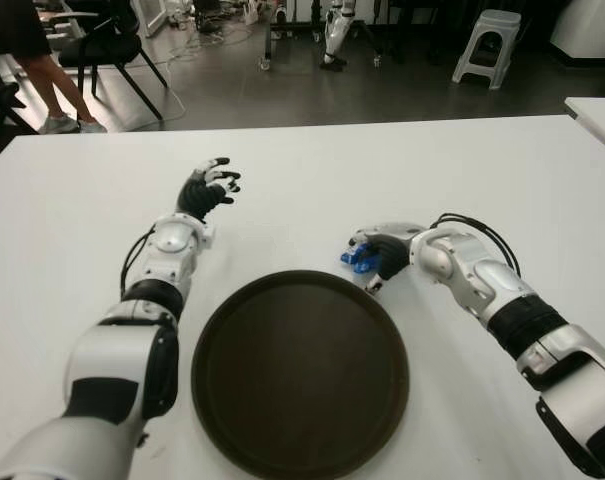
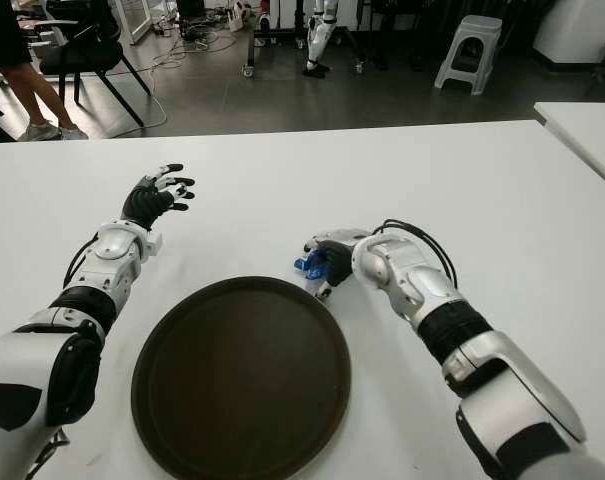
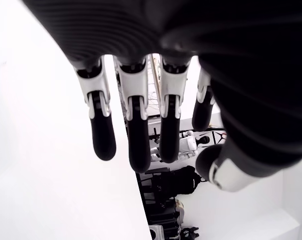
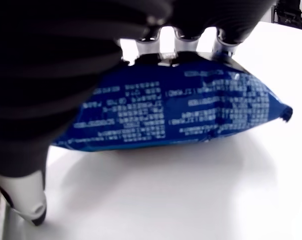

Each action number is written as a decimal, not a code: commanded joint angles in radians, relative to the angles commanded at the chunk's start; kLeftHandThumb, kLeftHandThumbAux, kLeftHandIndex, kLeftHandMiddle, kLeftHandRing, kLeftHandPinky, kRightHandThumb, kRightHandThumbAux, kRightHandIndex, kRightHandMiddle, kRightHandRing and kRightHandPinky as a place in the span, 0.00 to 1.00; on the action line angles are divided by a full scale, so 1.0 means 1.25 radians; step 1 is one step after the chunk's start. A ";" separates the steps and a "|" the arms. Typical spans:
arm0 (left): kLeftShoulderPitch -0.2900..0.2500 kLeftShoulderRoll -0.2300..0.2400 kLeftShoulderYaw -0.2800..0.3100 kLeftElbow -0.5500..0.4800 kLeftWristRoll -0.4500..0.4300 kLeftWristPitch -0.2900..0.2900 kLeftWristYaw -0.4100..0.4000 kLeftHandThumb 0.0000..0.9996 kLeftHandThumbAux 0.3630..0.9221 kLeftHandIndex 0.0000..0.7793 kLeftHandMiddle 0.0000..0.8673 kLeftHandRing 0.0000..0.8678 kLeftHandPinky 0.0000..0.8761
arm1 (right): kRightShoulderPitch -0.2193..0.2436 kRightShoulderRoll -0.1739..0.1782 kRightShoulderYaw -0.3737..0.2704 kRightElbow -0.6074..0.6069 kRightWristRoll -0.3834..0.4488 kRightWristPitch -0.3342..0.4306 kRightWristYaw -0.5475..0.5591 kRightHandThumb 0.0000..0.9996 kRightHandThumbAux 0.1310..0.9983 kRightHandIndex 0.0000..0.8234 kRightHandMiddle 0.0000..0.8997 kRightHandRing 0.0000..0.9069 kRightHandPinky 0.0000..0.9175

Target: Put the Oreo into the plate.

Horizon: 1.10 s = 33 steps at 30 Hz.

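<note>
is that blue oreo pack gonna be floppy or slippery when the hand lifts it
Probably a bit of both. The Oreo pack looks like a puffed, glossy film pouch with crimped ends, so it may crinkle and give under the fingers of the right hand and could slide. It looks light, and flat enough not to roll once set on the plate.

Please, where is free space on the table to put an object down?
The white table is bare beyond both hands and right of the right arm. The plate is empty. It is crowded at the plate's far right rim, where the right hand holds the Oreo pack. The left hand hovers open.
</note>
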 joint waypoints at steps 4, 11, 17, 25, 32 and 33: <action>0.000 0.000 -0.001 0.000 0.001 0.000 0.001 0.10 0.53 0.23 0.36 0.38 0.40 | 0.013 -0.002 -0.001 -0.015 0.002 0.008 0.001 0.00 0.62 0.09 0.07 0.05 0.07; 0.000 0.001 -0.004 0.000 0.002 0.002 -0.002 0.09 0.52 0.23 0.36 0.37 0.39 | 0.014 0.009 0.008 0.039 -0.003 -0.009 -0.049 0.00 0.62 0.10 0.07 0.07 0.09; -0.001 0.001 -0.002 0.000 -0.001 0.003 -0.003 0.11 0.52 0.24 0.35 0.37 0.40 | 0.026 0.009 -0.002 0.032 0.006 -0.011 -0.072 0.00 0.63 0.11 0.07 0.07 0.09; 0.000 0.000 0.003 -0.001 -0.006 0.002 -0.003 0.11 0.51 0.24 0.36 0.38 0.40 | 0.028 0.012 -0.006 0.058 0.001 -0.020 -0.131 0.00 0.60 0.13 0.09 0.09 0.10; 0.001 0.001 0.005 -0.001 -0.007 0.001 -0.004 0.10 0.52 0.24 0.35 0.37 0.40 | 0.004 0.008 0.005 0.198 -0.028 -0.084 -0.308 0.00 0.67 0.30 0.26 0.29 0.35; 0.001 0.001 0.005 -0.001 -0.006 0.001 -0.004 0.10 0.52 0.24 0.35 0.37 0.40 | 0.003 0.010 0.006 0.203 -0.029 -0.086 -0.323 0.03 0.71 0.39 0.36 0.39 0.46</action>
